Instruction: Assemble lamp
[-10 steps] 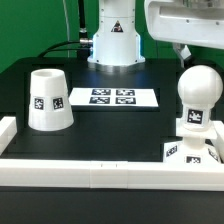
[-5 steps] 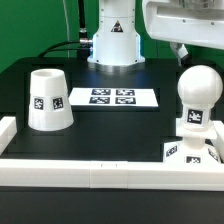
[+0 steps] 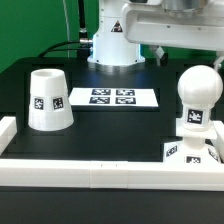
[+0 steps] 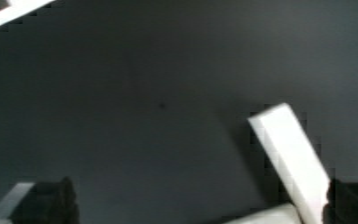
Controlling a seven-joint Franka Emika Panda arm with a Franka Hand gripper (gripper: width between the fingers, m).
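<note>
Exterior view: shade (image 3: 47,99) stands on tabletop (image 3: 110,128) at left, bulb post (image 3: 196,103) upright on base (image 3: 190,152) at right. End effector (image 4: 194,205) open.

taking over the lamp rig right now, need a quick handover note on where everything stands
End effector: open and empty in the wrist view, over bare black table; the arm is high at the back of the exterior view.
Shade: standing alone at the exterior view's left, open mouth up.
Bulb post: upright on the base at the exterior view's right, by the front rail. Whether it is fully seated cannot be told.
Marker board: flat at centre back.
Done: bulb post on base.
Left: pick up the shade and fit it over the bulb post.
</note>
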